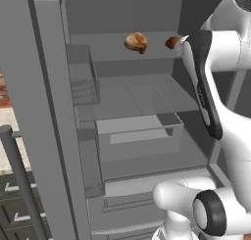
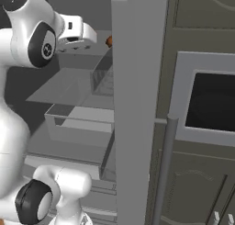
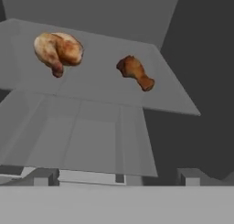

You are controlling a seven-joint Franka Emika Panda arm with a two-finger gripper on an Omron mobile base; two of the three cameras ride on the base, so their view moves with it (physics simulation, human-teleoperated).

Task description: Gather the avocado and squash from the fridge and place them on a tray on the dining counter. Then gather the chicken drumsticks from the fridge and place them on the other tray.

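The chicken drumsticks lie on an upper shelf (image 3: 100,88) of the open fridge. A golden-brown clump (image 3: 58,50) sits to the left and a single reddish-brown piece (image 3: 135,72) to the right. From the left base view the clump (image 1: 136,42) is in plain sight, while the single piece (image 1: 171,42) is partly behind my arm. My gripper (image 3: 118,177) hangs open in front of and below the shelf, its fingertips (image 3: 45,176) wide apart with nothing between them. The right base view has my hand (image 2: 77,33) close to the single piece (image 2: 109,41). The avocado, squash, trays and dining counter are out of view.
The fridge door (image 1: 46,116) stands open on the left, with door bins (image 1: 83,82). A clear drawer (image 1: 139,131) juts out below the lower shelf. In the right base view the fridge's open door, with its bar handle, stands beside a built-in oven (image 2: 213,100).
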